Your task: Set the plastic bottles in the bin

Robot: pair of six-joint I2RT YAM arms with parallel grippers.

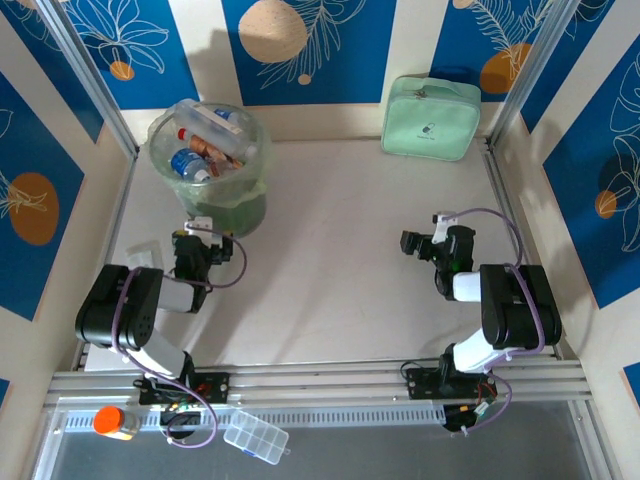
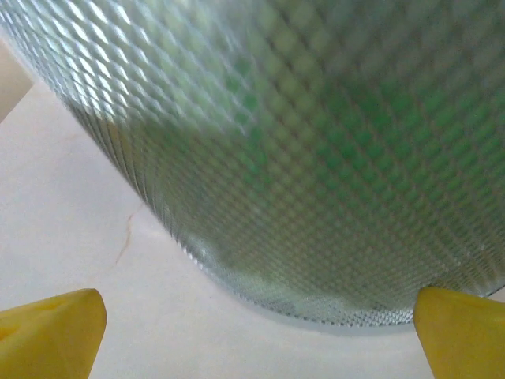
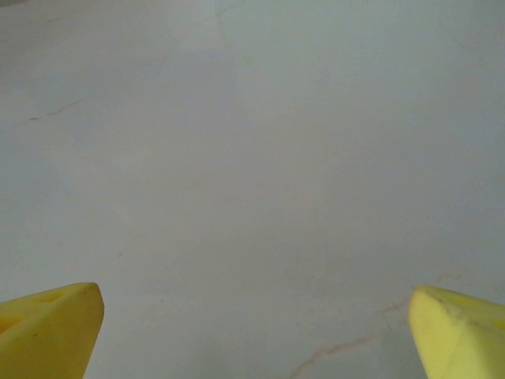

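Left pincer (image 1: 200, 228) and right pincer (image 1: 418, 243) hang wide open and empty over the counter (image 1: 330, 230); the plastic bottles (image 1: 205, 140) lie heaped in the bin (image 1: 238, 205) at far left. Any left-arm retreat should clear its wall.

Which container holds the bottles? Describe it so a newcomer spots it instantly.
Look to the far left corner of the white table. There stands a round translucent bin lined with a pale green bag, beyond the left pincer. Unlike the flat mint-green zippered case at far right, it is open-topped, full of plastic bottles.
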